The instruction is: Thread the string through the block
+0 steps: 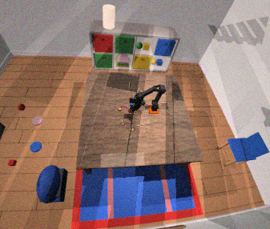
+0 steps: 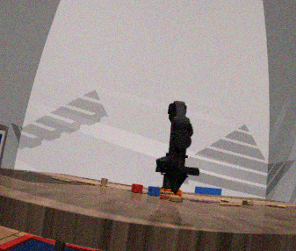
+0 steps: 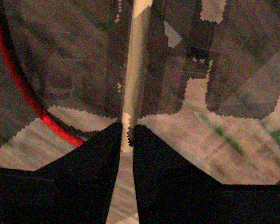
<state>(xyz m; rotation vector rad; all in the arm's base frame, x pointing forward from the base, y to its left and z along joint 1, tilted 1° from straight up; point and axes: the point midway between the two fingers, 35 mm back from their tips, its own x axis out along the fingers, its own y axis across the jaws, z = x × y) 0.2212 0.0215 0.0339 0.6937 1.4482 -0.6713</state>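
My gripper (image 1: 131, 111) (image 2: 176, 193) (image 3: 128, 132) is shut on the pale wooden stick (image 3: 136, 65), near its string end, low over the table. The stick runs away from the fingertips in the wrist view. The red string (image 1: 124, 107) (image 2: 164, 197) (image 3: 45, 118) curves to the left of the fingers in the wrist view. The round wooden button (image 1: 119, 109) (image 2: 176, 198) lies on the table, left of the gripper in the top view. I cannot tell which small wooden piece is the block with the hole, and the hole does not show.
The arm's orange base (image 1: 154, 112) is on the table (image 1: 102, 144). A red cube (image 2: 137, 188) and a blue cube (image 2: 154, 190) stand left of the gripper in the exterior view. A small wooden piece (image 2: 104, 182) stands farther left. Several loose wooden pieces lie around.
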